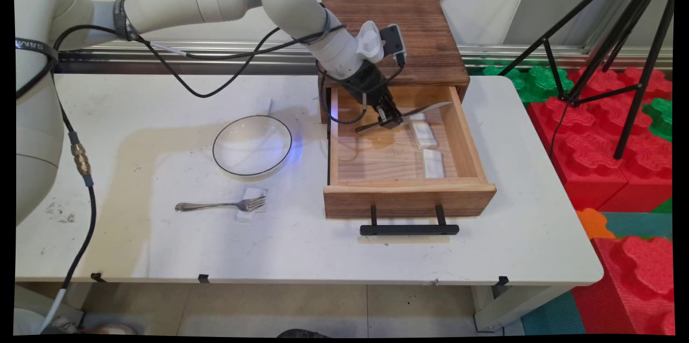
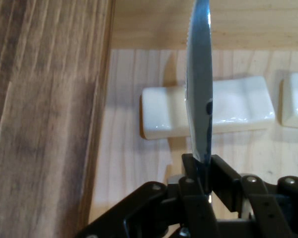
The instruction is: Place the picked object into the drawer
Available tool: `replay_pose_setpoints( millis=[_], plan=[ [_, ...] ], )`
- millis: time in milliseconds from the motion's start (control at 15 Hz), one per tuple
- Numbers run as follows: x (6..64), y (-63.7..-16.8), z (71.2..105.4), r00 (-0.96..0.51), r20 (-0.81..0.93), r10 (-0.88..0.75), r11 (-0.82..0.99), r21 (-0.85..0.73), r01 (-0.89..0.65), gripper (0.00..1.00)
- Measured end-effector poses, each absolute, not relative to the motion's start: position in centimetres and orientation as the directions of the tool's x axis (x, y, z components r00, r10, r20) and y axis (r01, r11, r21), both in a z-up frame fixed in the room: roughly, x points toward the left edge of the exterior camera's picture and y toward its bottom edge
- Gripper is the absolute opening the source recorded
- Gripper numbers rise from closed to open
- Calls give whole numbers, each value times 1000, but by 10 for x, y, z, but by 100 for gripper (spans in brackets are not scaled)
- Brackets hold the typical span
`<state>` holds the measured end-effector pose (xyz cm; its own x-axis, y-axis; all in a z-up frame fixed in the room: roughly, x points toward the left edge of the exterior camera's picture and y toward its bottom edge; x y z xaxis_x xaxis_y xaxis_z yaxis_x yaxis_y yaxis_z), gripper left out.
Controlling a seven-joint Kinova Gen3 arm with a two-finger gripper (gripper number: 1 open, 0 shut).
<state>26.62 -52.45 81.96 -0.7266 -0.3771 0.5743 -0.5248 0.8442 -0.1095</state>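
Two white rests point(image 1: 423, 134) lie on the floor of the open wooden drawer point(image 1: 409, 200); above them the gripper point(image 1: 390, 119) pinches a table knife point(image 1: 425, 111) by its handle, its blade reaching out over the farther rest. Left of the drawer on the desk point(image 1: 301, 246) sits a dark-rimmed white bowl point(image 1: 252, 145); nearer the front edge a fork point(image 1: 220, 205) lies with its tines on a small white rest point(image 1: 251, 212).
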Motion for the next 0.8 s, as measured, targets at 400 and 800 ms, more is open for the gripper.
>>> replay_pose_setpoints(
  millis=[400,800],
  plan=[
    [267,-528,807,-726,570,-384,843,-105,-528,0],
    [265,-530,798,-721,573,-389,843,-94,-530,100]
  ],
)
